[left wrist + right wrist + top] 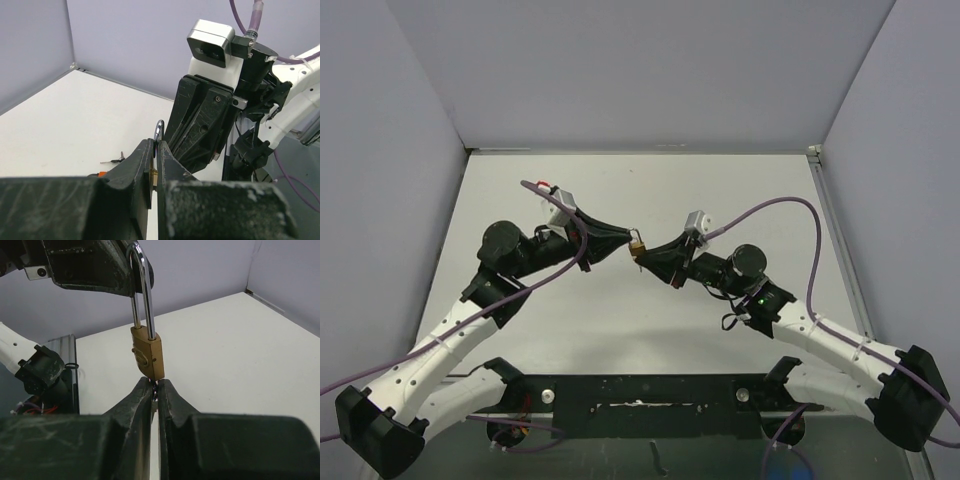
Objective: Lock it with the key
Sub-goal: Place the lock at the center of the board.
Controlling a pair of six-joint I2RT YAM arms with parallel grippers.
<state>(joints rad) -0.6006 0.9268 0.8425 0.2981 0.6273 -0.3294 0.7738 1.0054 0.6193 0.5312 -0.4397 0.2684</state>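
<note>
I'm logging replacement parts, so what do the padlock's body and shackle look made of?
Padlock body: likely brass, from its yellow-gold colour and dull satin sheen. Shackle: probably plated or polished steel, silvery with bright mirror-like highlights; the exact metal is unclear.

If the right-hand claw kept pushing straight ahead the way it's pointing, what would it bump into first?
The brass padlock with the steel shackle, apparently touching the tips of the right gripper; the left gripper lies beyond.

Grey walls point(640, 70), white table point(650, 330).
The walls close the table in on three sides (plain, lavender-tinted); light is soft and even.
</note>
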